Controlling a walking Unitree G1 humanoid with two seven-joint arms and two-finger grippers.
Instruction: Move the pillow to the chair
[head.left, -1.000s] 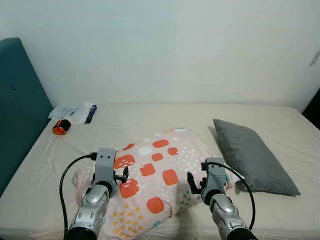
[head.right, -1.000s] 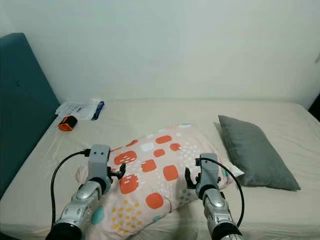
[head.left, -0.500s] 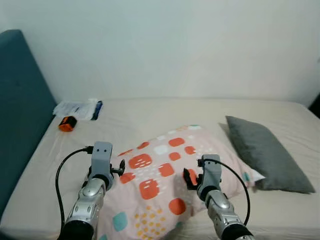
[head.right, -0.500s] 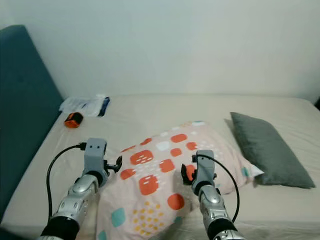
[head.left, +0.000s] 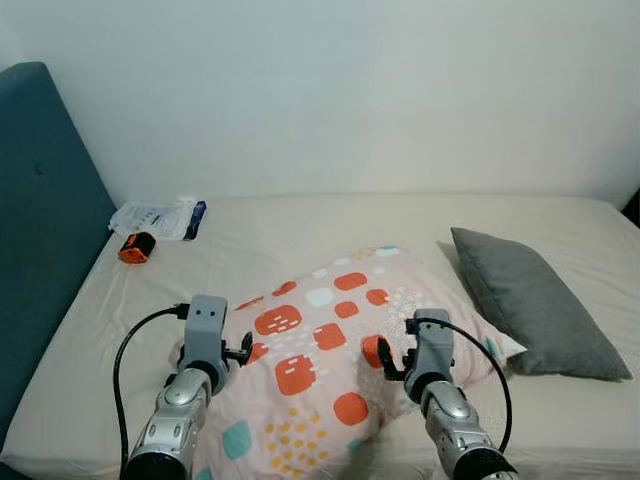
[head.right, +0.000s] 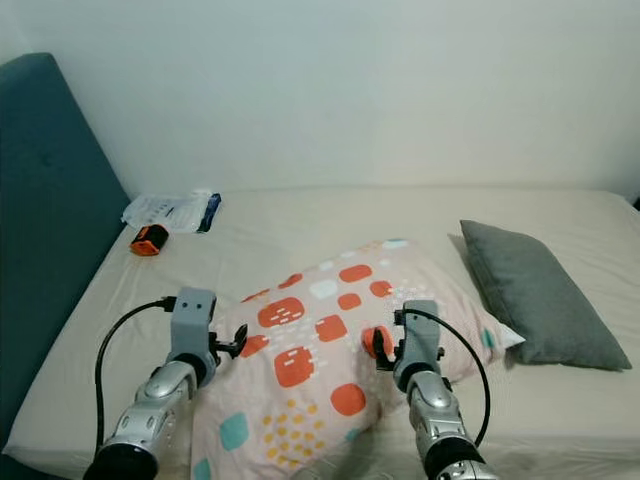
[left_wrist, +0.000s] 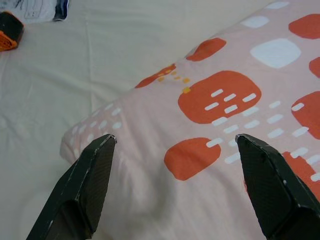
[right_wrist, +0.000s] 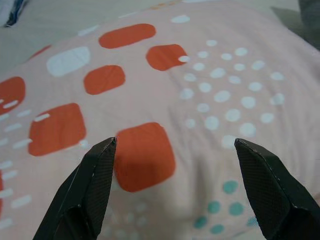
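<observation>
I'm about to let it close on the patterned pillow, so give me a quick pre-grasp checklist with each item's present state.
1. Left gripper fingers spread wide: ok, open over the patterned pillow near its left edge.
2. Right gripper fingers spread wide: ok, open over the pillow's top face.
3. Fabric between each pair of fingers: not yet, the wrist views show pillow cloth beyond the open fingertips.
4. Fingers touching the cloth: no, both grippers are still above it.
5. Grey pillow out of the grasp: ok, it lies beside the patterned one on the robot's right, away from both grippers.
6. Chair located for the drop-off: cannot tell.
</observation>
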